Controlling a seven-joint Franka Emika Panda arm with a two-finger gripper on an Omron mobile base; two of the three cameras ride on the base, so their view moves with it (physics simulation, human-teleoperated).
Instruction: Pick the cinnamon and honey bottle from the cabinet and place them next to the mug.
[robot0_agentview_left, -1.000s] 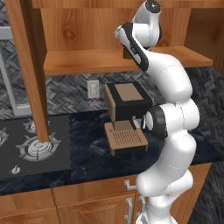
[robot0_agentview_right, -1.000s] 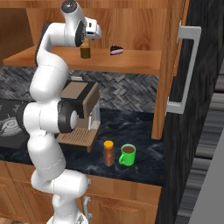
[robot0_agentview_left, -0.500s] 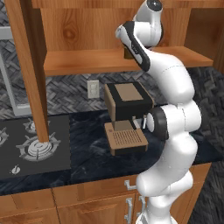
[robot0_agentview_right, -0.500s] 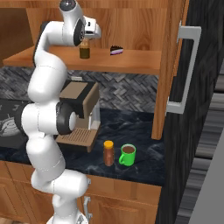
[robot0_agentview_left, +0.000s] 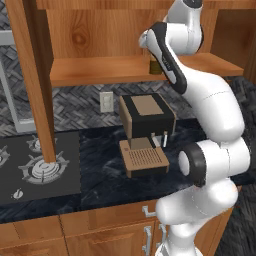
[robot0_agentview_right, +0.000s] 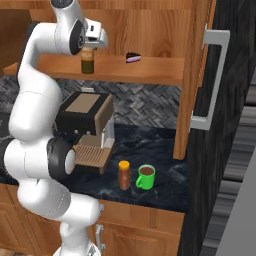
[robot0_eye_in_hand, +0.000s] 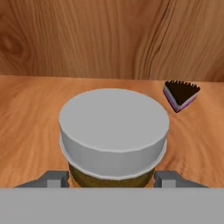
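The cinnamon, a dark olive jar with a grey lid, is held upright at the front of the cabinet shelf. My gripper is at the jar's top and is closed on it. A fingertip sits against each side of the jar body, and the jar is being carried out. In the left base view my arm hides most of the jar. The honey bottle, amber with a yellow cap, stands on the dark counter just left of the green mug.
A small dark wedge-shaped slice of cake lies on the shelf right of the jar. A coffee machine stands under the shelf. The cabinet door hangs open at right. A stove and the cabinet post are at left.
The hand has drawn the cinnamon jar toward the front of the shelf. The honey bottle and mug have stayed where they were.
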